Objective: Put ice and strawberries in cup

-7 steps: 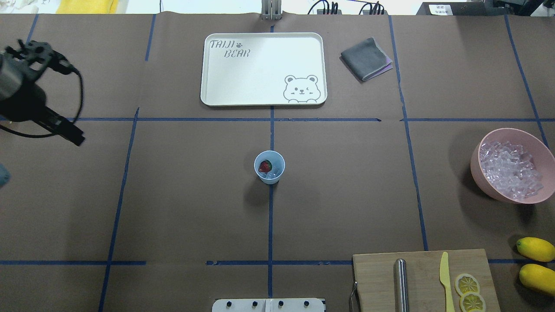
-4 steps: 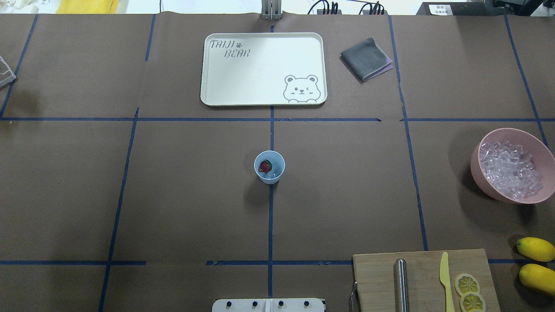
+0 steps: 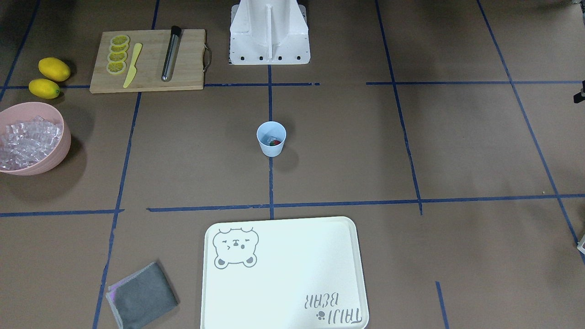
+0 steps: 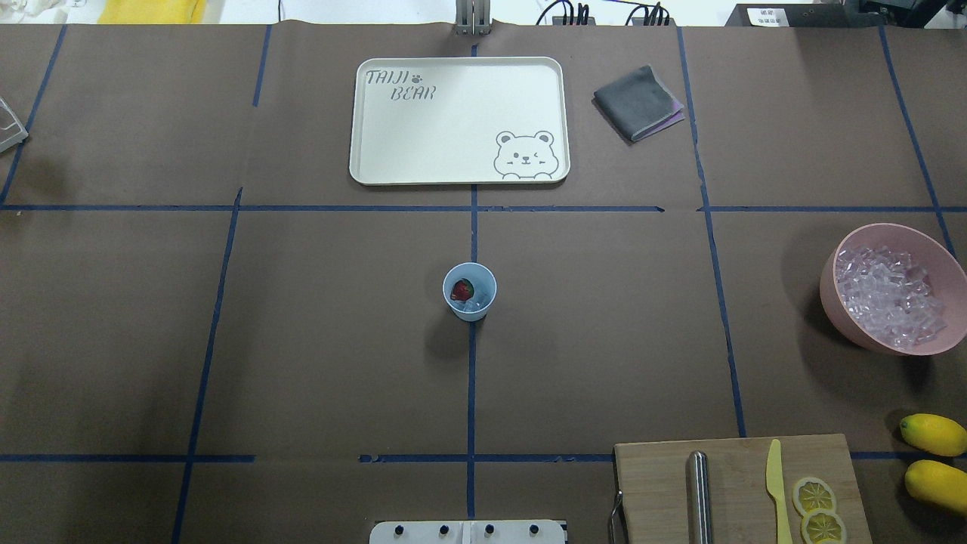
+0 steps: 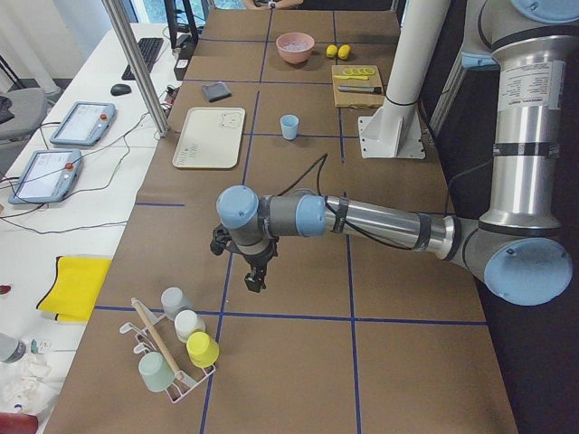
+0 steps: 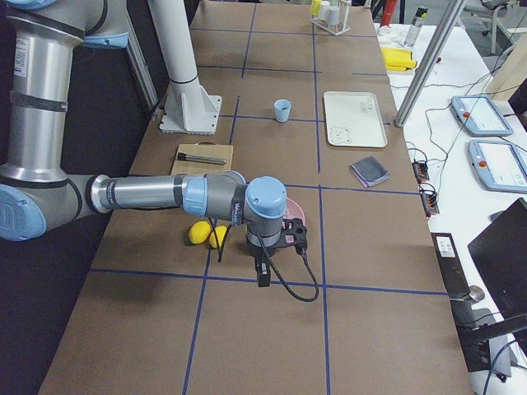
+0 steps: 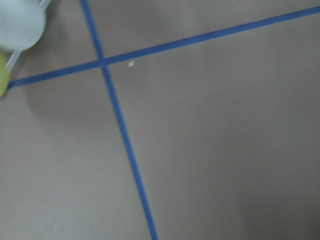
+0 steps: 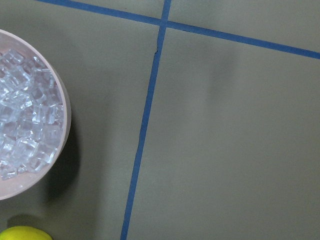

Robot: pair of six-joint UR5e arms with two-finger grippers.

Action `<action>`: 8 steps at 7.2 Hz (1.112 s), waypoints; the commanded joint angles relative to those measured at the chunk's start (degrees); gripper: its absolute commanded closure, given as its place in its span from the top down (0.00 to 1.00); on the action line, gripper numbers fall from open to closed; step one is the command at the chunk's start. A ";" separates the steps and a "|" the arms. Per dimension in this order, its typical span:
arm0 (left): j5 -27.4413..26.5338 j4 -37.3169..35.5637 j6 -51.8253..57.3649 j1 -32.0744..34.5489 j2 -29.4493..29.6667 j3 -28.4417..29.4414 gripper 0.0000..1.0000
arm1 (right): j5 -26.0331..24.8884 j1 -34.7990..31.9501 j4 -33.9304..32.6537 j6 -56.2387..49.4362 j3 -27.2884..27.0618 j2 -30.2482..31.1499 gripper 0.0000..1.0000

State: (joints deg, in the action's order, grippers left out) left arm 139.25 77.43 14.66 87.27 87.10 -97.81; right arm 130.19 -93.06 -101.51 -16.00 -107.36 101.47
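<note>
The pale-blue cup (image 4: 470, 292) stands upright near the table's middle, also seen in the front-facing view (image 3: 271, 139). Inside it lie a red strawberry (image 4: 461, 289) and some ice (image 4: 476, 304). More ice (image 4: 888, 295) fills the pink bowl (image 4: 837, 317) at the right edge. Neither gripper appears in the overhead view, and only the left one's tip shows at the right edge of the front-facing view. Only the side views show them fully: the left gripper (image 5: 252, 283) hangs over bare table far left of the cup, and the right gripper (image 6: 263, 274) hangs beside the pink bowl. Whether either is open or shut I cannot tell.
A cream tray (image 4: 363, 170) sits beyond the cup, with a grey cloth (image 4: 637, 103) to its right. A cutting board (image 4: 657, 483) carries a steel rod, a yellow knife and lemon slices; two lemons (image 4: 934, 434) lie beside it. A rack of cups (image 5: 176, 348) stands at the left end.
The left arm has drawn out of the overhead view past its left edge. The cup and its contents have not moved.
</note>
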 commanded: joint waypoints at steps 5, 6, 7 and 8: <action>-0.47 5.37 -0.24 5.10 0.18 1.48 1.00 | -0.02 -0.01 0.00 0.18 -0.13 -0.39 1.00; -1.86 5.37 -0.16 5.28 -0.52 1.48 1.00 | -0.02 -0.01 0.00 0.18 -0.13 -0.39 1.00; -3.62 5.37 -0.07 5.19 -0.26 1.31 1.00 | 0.07 -0.01 0.00 0.27 -0.22 -0.39 1.00; -3.81 5.37 -0.07 5.19 0.18 1.39 1.00 | 0.07 -0.01 -0.09 0.44 -0.22 -0.48 1.00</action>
State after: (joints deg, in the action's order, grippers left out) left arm 136.33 82.78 14.55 92.42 86.93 -96.41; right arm 130.22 -93.08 -101.53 -15.73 -107.54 101.05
